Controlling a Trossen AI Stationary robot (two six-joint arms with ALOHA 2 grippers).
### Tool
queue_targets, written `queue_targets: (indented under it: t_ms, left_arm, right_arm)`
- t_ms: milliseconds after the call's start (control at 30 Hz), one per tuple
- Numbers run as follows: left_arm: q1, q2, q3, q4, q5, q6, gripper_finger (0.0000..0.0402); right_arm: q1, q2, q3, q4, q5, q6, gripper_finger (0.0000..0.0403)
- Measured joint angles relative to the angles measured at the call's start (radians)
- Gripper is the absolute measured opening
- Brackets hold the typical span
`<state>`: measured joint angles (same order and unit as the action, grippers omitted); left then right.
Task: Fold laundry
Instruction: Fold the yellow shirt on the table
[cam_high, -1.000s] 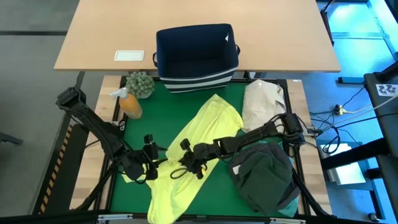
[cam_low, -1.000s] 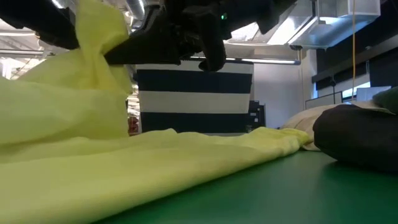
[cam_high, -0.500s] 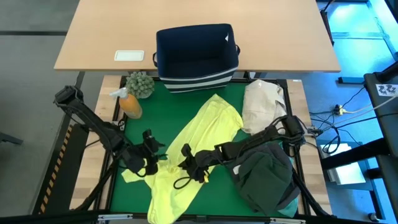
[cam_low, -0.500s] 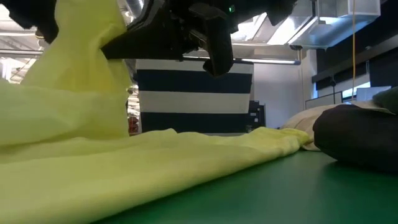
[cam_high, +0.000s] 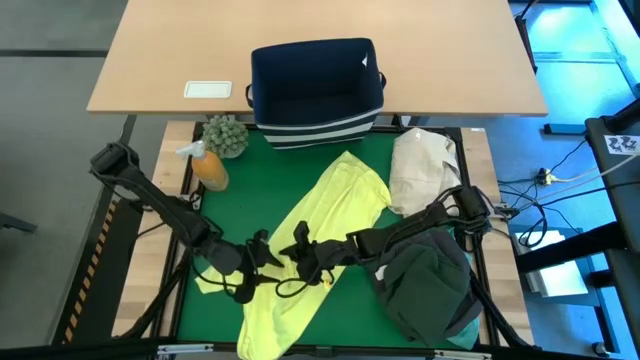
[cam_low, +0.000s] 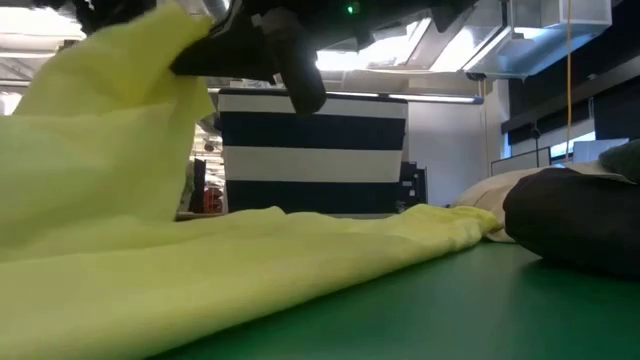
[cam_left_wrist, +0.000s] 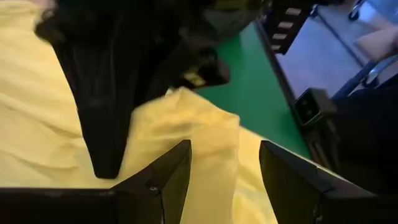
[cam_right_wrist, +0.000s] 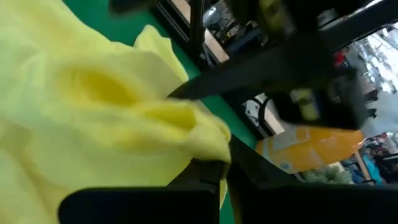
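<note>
High view shows the green worktop (cam_high: 420, 318) carrying the laundry, with a navy bin (cam_high: 316, 90) on the wooden desk beyond it. A yellow-green shirt (cam_high: 325, 215) lies stretched diagonally across the mat, from near the bin down to the near edge. A heap of dark garments (cam_high: 425, 285) sits at the right near corner, with a cream cloth bundle (cam_high: 424, 165) just beyond it. An orange bottle (cam_high: 208, 168) and a small plant (cam_high: 226, 135) stand at the far left corner.

Both arms meet over the shirt's lower half. The right tool (cam_high: 303, 262) is clenched on a fold of the shirt; the right wrist view shows yellow cloth bunched at its closed tips. The left tool (cam_high: 262, 252) is released, its fingers (cam_left_wrist: 163, 177) spread with yellow cloth lying between them, nothing pinched (no grasp is evident on that side). Low view shows a flap of the shirt raised off the mat beneath the arms.

Judgement: the step in hand is taking hold of the shirt's edge to spread or begin folding it. The next move calls for the left tool to close on the cloth beside the right one, so both can carry the edge together without it sagging.
</note>
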<state>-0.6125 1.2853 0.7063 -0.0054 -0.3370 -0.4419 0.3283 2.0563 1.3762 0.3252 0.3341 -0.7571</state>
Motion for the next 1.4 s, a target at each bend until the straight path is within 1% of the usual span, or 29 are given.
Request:
queue_targets:
  t_ms: [200,267,467,600,700,767,967,1067,1267,1400]
  left_arm:
    - [0.013,0.028,0.000,-0.075,-0.012,-0.054,0.0183]
    - [0.010,0.023,0.000,-0.102,-0.012,-0.072,0.0183]
    - [-0.019,-0.025,0.000,-0.105,-0.010,-0.076,0.0183]
    - [-0.039,-0.074,0.001,-0.144,-0.066,-0.105,0.0183]
    - [-0.032,-0.088,0.001,-0.201,-0.107,-0.146,0.0183]
    - [-0.013,-0.087,0.001,-0.228,-0.106,-0.159,0.0183]
    - [0.073,-0.065,0.001,-0.219,0.020,-0.153,0.0183]
    - [0.115,-0.045,0.000,-0.206,0.103,-0.150,0.0183]
    - [0.150,0.003,0.000,-0.057,0.276,-0.073,0.0183]
    - [0.150,0.019,0.000,0.009,0.329,-0.045,0.0183]
  right_arm:
    - [0.016,0.000,0.000,0.007,-0.005,-0.015,0.0010]
    - [0.022,0.000,0.000,-0.004,-0.006,-0.032,0.0010]
    - [0.044,0.000,0.000,-0.043,-0.011,-0.045,0.0010]
    - [0.055,0.000,0.000,-0.044,-0.010,-0.057,0.0010]
    - [0.059,0.000,0.000,-0.037,-0.011,-0.070,0.0010]
    - [0.065,0.000,0.000,-0.031,-0.011,-0.075,0.0010]
    - [0.072,0.000,0.000,-0.015,-0.005,-0.091,0.0010]
    - [0.072,0.000,0.000,-0.009,-0.005,-0.090,0.0010]
    - [0.072,0.000,0.000,-0.008,-0.005,-0.091,0.0010]
    - [0.073,0.000,0.000,-0.009,-0.012,-0.091,0.0010]
